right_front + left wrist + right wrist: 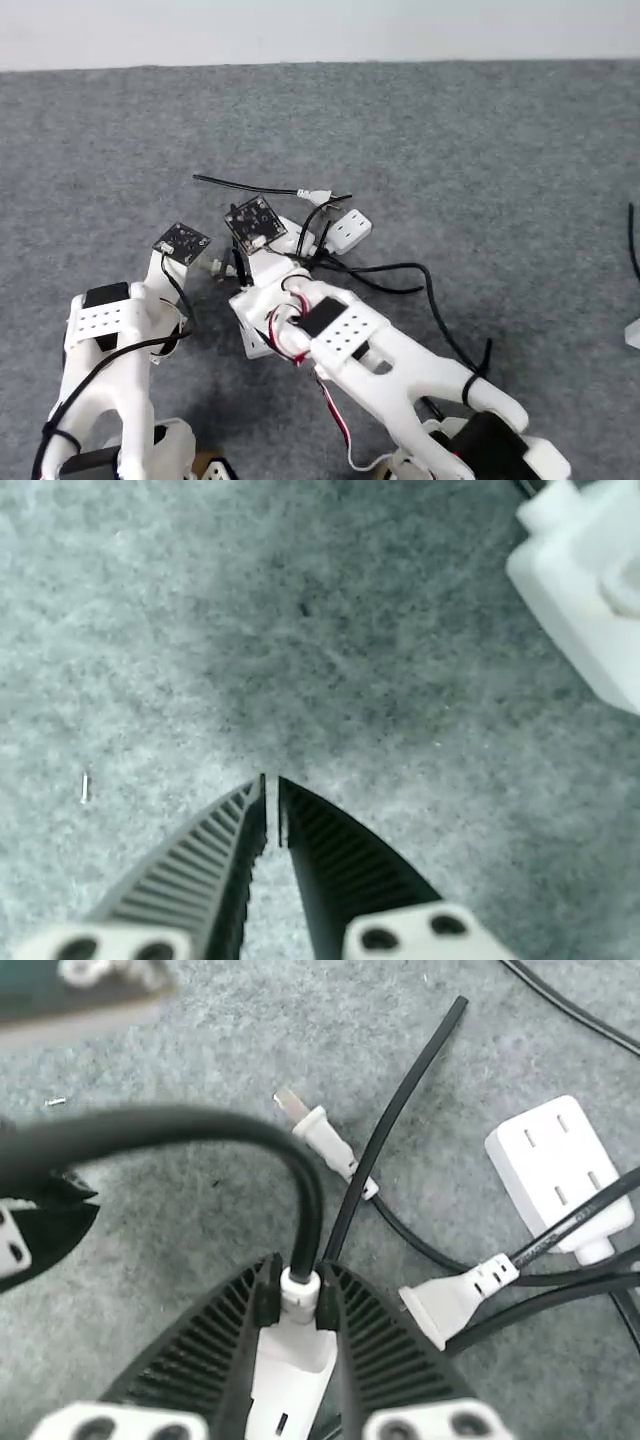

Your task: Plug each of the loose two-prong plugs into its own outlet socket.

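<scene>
**Right gripper**: the fingers are narrow and clamped on the cable end of a held white outlet block, with one ribbed pad on each flat side. Its black cable leaves the strain relief right at the fingertips and arcs away over them. Its slotted face is only partly in view, back toward the wrist.

**Left gripper**: the fingers are almost together with a thin slit between them and nothing held, above bare grey carpet. A white moulded part sits beyond the fingertips and off to one side. Its identity cannot be determined.

**Ahead of the right fingertips:**
- A loose plug lies on the carpet with its prongs pointing away from the fingers.
- A second plug lies off to the side of the fingers.
- Another outlet block lies past the second plug, and the slots on its visible face are open.

**Handling assessment:**
- The plugs appear light, rigid and smooth-shelled, so a grip on the flat sides of the body is sound.
- A grip nearer the cable end would keep the prongs clear.
- The cable looks stiff and springy and will likely twist the plug off line.
- The prongs are thin and could bend if misaligned.
- The outlet block seems light and unanchored and may slide under insertion force, so bracing it is advisable.
</scene>
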